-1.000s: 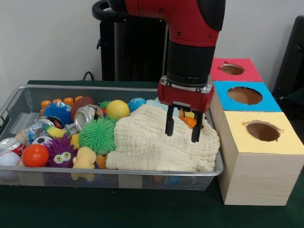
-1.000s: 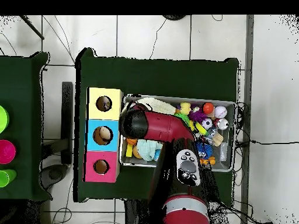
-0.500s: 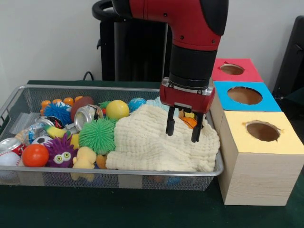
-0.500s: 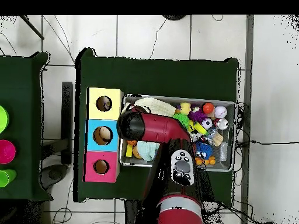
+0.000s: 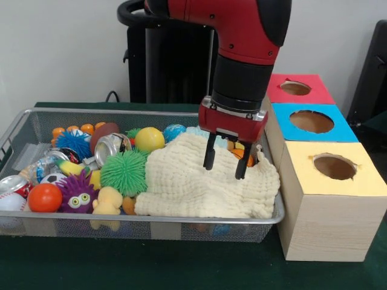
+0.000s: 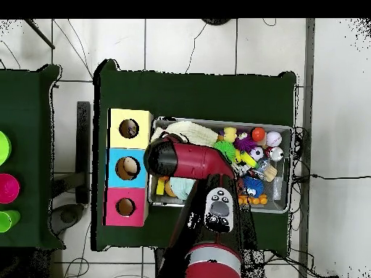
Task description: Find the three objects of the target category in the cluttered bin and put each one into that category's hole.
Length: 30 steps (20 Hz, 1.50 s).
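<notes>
gripper [image 5: 225, 161] spread wide, empty — tips just over cream cloth [image 5: 193, 187] in bin [image 5: 36, 124].

The bin [image 5: 36, 124] at left of the frame is fine silvery wire mesh. Over its right half lies a cream cloth [image 5: 193, 184] with a crinkled, matt weave. The green ball [image 5: 124, 172] looks rubbery and spiky, the orange ball [image 5: 45, 197] smooth. The boxes [image 5: 326, 232] at right show pale wood grain under matt coloured tops. The arm [image 5: 242, 24] is glossy red.

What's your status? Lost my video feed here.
Gripper open, hanging over the cream cloth. Nothing held. Cloth covers the bin's end nearest the boxes, hiding what's beneath.
</notes>
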Motion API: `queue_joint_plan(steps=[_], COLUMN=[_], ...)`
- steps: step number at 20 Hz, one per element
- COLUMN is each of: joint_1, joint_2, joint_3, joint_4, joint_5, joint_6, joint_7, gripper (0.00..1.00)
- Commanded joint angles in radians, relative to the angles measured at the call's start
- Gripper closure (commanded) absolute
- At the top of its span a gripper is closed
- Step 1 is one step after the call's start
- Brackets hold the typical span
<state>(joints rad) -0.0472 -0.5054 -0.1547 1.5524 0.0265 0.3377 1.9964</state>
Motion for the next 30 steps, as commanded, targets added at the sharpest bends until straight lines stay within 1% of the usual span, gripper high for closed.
queue_joint_plan(steps=[1, 7, 11, 18, 23, 28, 30], joint_1=[0.009, 0.017, -0.003, -0.011, -0.040, -0.051, -0.053], joint_2=[0.077, 0.092, 0.104, 0.142, 0.182, 0.176, 0.180], joint_3=[-0.022, -0.037, -0.025, -0.021, 0.013, 0.035, 0.039], joint_4=[-0.031, -0.050, -0.056, -0.049, -0.039, -0.008, -0.014], joint_5=[-0.007, -0.005, -0.012, -0.021, -0.018, -0.011, -0.008], joint_6=[0.044, 0.059, 0.073, 0.013, -0.030, -0.037, -0.035], joint_7=[0.133, 0.123, 0.087, 0.090, 0.087, 0.094, 0.094], gripper=[0.00, 0.00, 0.00, 0.00, 0.00, 0.00, 0.00])
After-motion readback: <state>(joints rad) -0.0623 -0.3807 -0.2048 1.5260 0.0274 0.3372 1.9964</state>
